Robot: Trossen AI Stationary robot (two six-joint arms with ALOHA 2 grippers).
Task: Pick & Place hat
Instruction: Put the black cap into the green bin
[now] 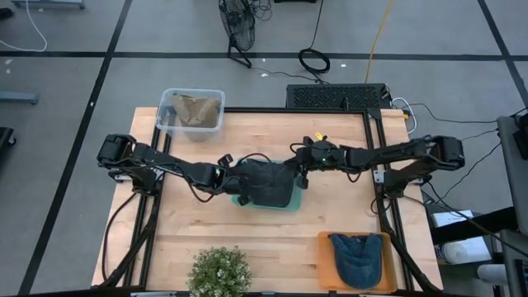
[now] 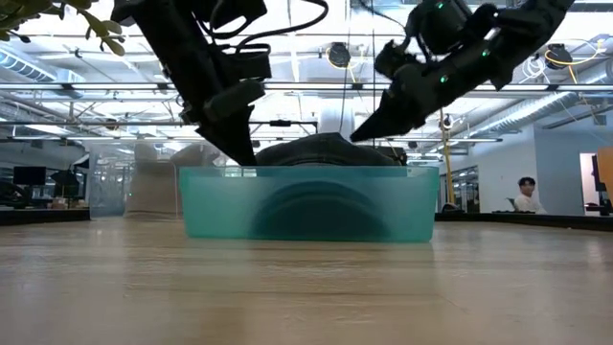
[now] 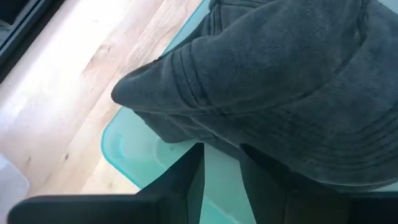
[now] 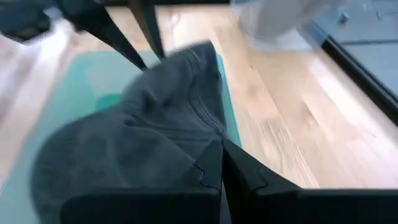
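While both arms meet at the table's middle, the hat [image 1: 266, 183] is seen lying in the teal bin [image 2: 306, 203], its crown domed above the rim. The placing step is judged nearly done. The right gripper [image 4: 219, 163] is closed, pinching the hat's edge; the left gripper [image 3: 221, 165] is part open over the bin's left end, with nothing clearly held. A release and lift would be called for next. Soft ribbed dark fabric and translucent rigid plastic are noted.

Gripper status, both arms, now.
Left gripper: part open over the teal bin, at the dark hat; a grip cannot be told.
Right gripper: shut on the hat's edge.
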